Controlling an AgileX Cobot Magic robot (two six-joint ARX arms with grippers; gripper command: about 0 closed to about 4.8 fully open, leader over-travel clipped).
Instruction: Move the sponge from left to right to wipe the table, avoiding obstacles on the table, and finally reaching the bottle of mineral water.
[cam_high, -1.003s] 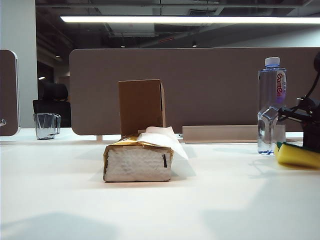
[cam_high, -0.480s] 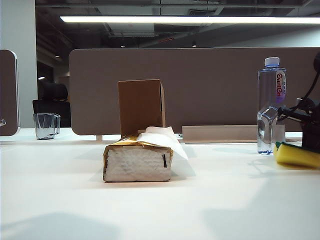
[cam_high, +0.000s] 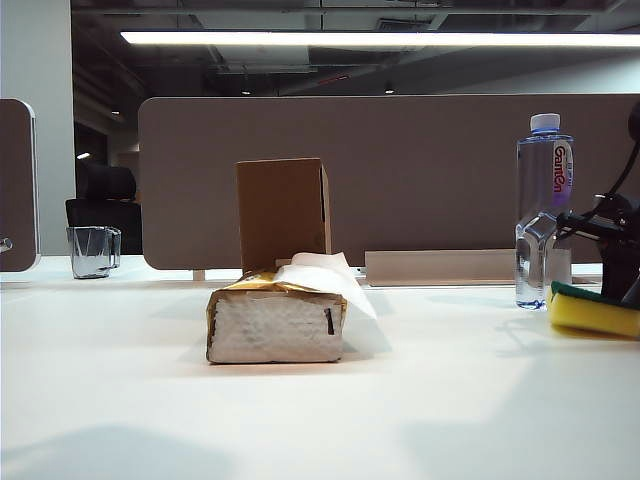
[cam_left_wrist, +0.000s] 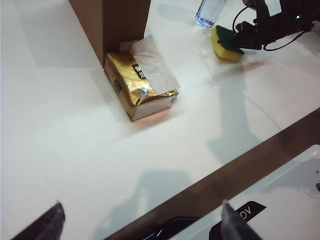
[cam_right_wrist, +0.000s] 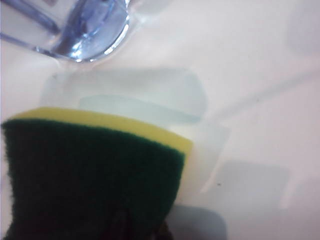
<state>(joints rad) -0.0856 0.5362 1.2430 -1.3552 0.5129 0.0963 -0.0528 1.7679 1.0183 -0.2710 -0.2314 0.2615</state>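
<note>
Not much moved since a second ago: right gripper (cam_high: 625, 270) lifted slightly off sponge (cam_high: 592, 310), green top now showing more. Sponge sits flat on table (cam_high: 320, 420), under right gripper, just beside mineral water bottle (cam_high: 543, 210). Right jaws: can't tell, maybe letting go. Left gripper (cam_left_wrist: 140, 222) wide, empty, parked far from the tissue pack (cam_left_wrist: 140, 85) and cardboard box (cam_left_wrist: 107, 22). Risk: arm pulling back clips bottle, tips it; foam sticking to finger drags sponge along.

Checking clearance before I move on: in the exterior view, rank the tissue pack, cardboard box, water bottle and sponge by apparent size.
1. Tissue pack, nearest the camera, so flattered.
2. Cardboard box, similar, farther back.
3. Water bottle.
4. Sponge, cut off by the frame edge.
</note>
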